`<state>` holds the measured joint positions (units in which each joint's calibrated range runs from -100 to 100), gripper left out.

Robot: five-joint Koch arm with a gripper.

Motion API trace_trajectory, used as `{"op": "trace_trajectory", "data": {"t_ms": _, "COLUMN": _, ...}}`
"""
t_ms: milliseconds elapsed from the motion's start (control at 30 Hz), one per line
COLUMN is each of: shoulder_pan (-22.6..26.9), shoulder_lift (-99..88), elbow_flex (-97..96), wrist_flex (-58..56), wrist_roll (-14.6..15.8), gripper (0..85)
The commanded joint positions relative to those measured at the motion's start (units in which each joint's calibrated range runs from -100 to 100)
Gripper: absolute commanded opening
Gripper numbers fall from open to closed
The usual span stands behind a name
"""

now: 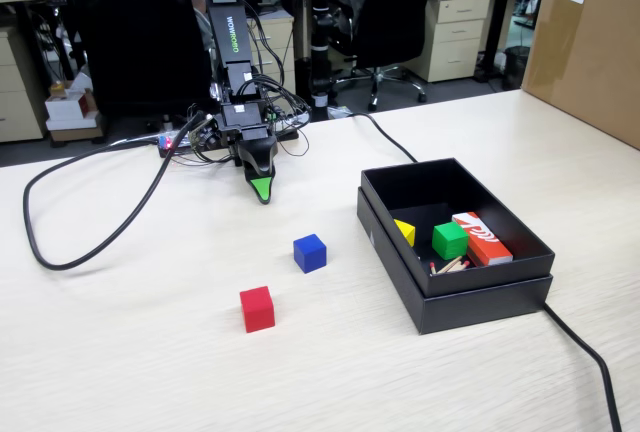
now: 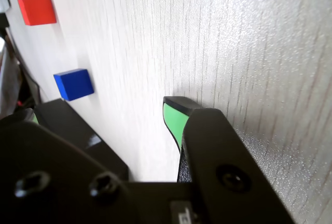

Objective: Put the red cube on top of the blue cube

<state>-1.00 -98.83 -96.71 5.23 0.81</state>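
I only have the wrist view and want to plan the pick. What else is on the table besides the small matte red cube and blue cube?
Observer: In the fixed view, an open black box sits right of both cubes.
Operator: Anything inside?
Observer: A green cube, a yellow piece and a red-orange and white box.
Operator: Is the red cube crowded?
Observer: No. The red cube stands apart from the blue cube and the box.
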Motion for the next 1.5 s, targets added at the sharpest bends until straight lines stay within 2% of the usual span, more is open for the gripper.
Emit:
{"op": "trace_trajectory", "data": {"t_ms": 0, "shoulder_pan": 0.0, "shoulder_lift": 0.3, "elbow_flex": -0.7, "wrist_flex": -1.6, "wrist_roll": -0.1, "gripper": 48.8}}
{"op": "trace_trajectory", "data": {"t_ms": 1467, "shoulder_pan": 0.0, "shoulder_lift": 0.3, "elbow_flex": -0.7, "wrist_flex": -1.6, "wrist_roll": 0.0, "gripper": 47.7}}
